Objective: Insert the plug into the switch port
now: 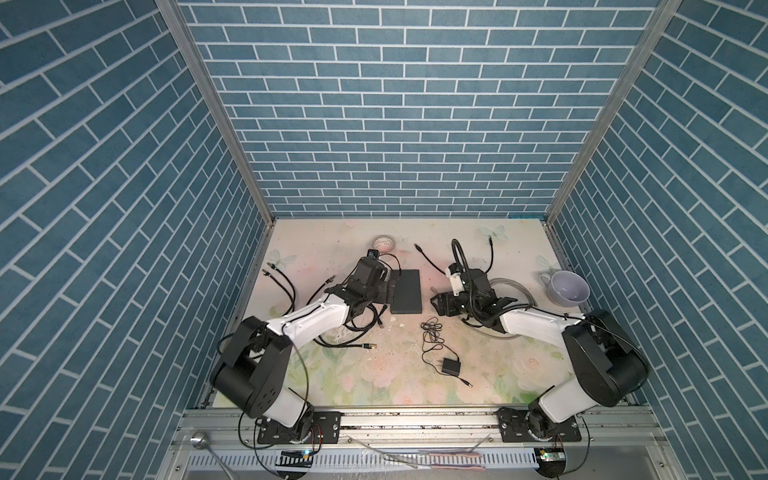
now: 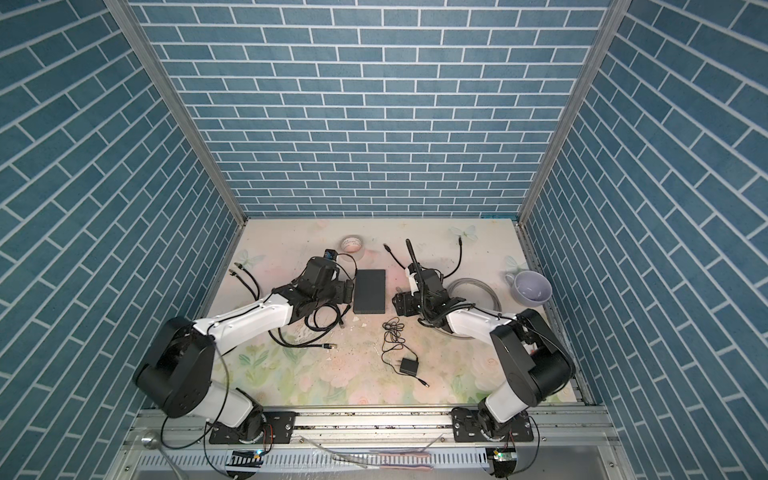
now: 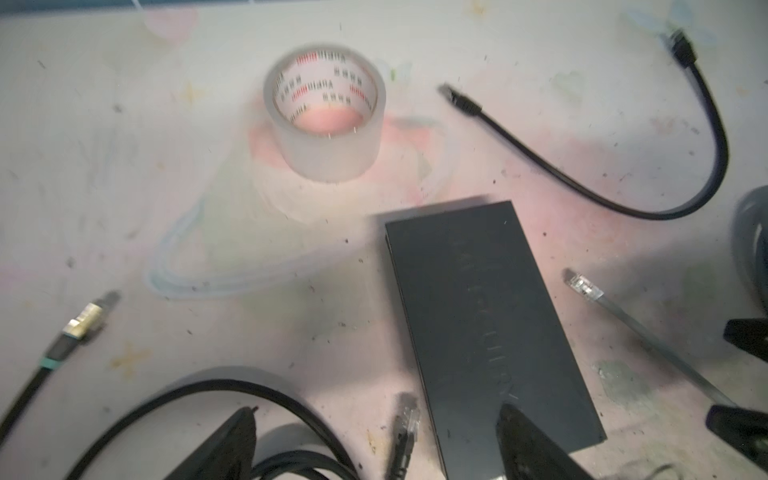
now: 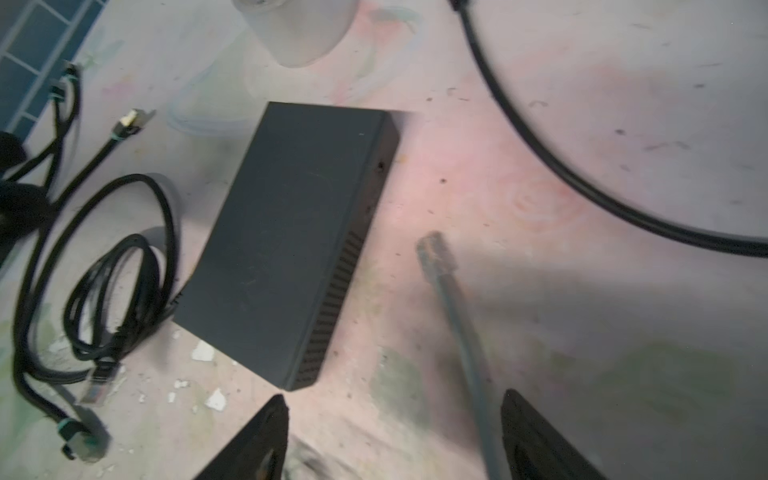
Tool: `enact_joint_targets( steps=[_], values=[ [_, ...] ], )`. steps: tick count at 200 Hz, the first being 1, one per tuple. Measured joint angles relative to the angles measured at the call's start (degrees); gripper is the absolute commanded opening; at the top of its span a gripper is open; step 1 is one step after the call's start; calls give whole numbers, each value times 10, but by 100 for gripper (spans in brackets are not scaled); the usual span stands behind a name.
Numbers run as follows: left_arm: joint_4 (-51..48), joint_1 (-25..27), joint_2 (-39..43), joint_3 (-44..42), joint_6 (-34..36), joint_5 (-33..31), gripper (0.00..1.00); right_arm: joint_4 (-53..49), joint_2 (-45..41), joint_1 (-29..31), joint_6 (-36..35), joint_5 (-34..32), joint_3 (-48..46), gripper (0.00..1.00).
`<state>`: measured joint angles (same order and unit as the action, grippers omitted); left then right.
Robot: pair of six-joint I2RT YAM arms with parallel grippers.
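Your switch [image 1: 406, 291] lies flat on the desk [image 1: 374, 374], about mid-desk, between the two grippers in both top views.

Your left gripper [image 3: 380, 451] is spread wide at the switch's left long edge and grips nothing. In the left wrist view one finger [image 3: 528, 440] sits over the switch's top near a corner, and the other hangs over the black cables [image 3: 291, 415]. The finger over the switch does not touch it.

Your right gripper [image 4: 395, 440] is spread too, just off the switch's right edge and apart from it. The grey cable [image 4: 465, 345] runs up between its fingers, close to one of them, and is not pinched. Its clear plug [image 4: 436, 249] lies on the desk near the switch's vented side, in no port.

A tape roll [image 3: 324, 112] stands behind the switch. A cup [image 1: 567, 286] sits at the far right. The adapter [image 1: 451, 368], with its thin cord, lies in front of the switch.
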<state>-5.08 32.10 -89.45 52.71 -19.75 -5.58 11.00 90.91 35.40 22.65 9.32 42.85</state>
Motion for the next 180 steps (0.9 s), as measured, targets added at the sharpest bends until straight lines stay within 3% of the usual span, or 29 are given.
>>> enact_joint_targets(
  steps=[48, 81, 180],
  values=[
    [8, 1, -73, 51, -54, 56, 82, 34, 27, 15, 34, 21, 0, 74],
    [24, 5, -130, 73, -82, 69, 80, 2, 22, 8, 50, 10, 15, 74],
    [89, 57, -217, 111, -129, 141, 75, -136, -106, -83, 86, -1, 14, 73]
  ],
)
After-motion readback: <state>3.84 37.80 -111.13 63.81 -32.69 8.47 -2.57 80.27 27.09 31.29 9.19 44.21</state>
